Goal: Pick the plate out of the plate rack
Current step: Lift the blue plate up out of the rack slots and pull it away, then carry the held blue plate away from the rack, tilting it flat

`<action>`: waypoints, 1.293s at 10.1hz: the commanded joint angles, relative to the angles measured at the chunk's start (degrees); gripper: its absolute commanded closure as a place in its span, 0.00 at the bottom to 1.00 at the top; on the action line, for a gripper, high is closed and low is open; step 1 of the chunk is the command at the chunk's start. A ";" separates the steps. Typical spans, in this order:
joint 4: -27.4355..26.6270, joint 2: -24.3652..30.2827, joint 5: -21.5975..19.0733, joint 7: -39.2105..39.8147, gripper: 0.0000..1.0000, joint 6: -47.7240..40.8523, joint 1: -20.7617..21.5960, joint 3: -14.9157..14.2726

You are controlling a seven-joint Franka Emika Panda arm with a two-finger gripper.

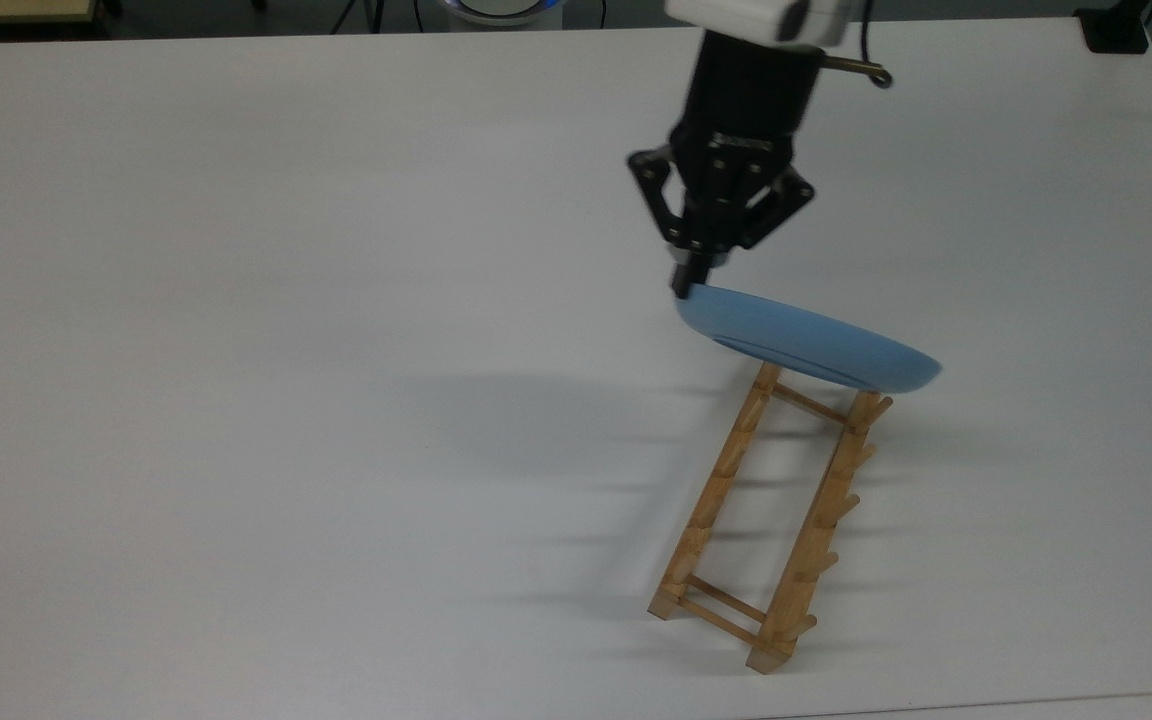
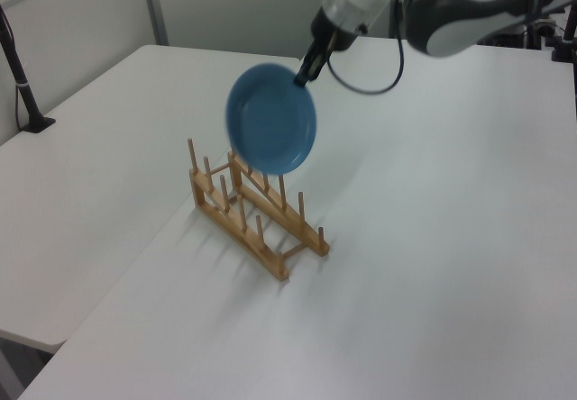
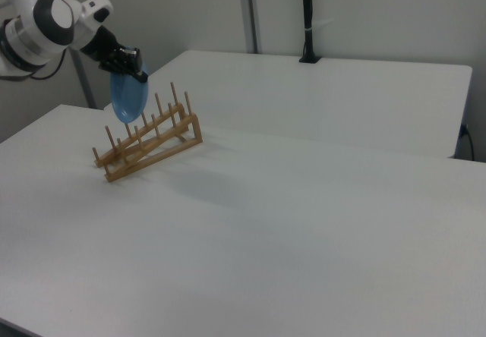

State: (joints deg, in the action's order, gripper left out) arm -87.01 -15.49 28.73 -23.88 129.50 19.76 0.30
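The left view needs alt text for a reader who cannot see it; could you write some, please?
A robot arm's end effector holds a light blue plate by its rim, lifted clear above a small wooden plate rack on a white table.

White tables [image 3: 319,223], pale partition walls [image 3: 380,14]

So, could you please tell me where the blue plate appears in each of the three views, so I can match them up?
Top view: the plate is right of centre, hanging edge-on from the gripper above the plate rack's far end.
Left view: the plate is upper centre, face-on, above the rack.
Right view: the plate is upper left, above the rack.
Shared landmark: the wooden rack.
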 commanded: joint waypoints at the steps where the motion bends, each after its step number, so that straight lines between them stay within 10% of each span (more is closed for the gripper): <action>1: -1.85 3.62 -13.88 13.52 1.00 -8.43 -6.11 -0.38; 4: -2.46 3.54 -25.91 39.10 1.00 -28.35 -15.16 -1.00; 11: -7.65 -9.20 -21.18 62.03 0.98 -30.98 -19.94 -1.09; 13: -4.68 -8.51 -21.09 51.64 0.17 -30.89 -19.59 -1.01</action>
State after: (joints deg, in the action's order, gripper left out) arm -94.25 -25.37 6.91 36.34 98.42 -0.58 -0.62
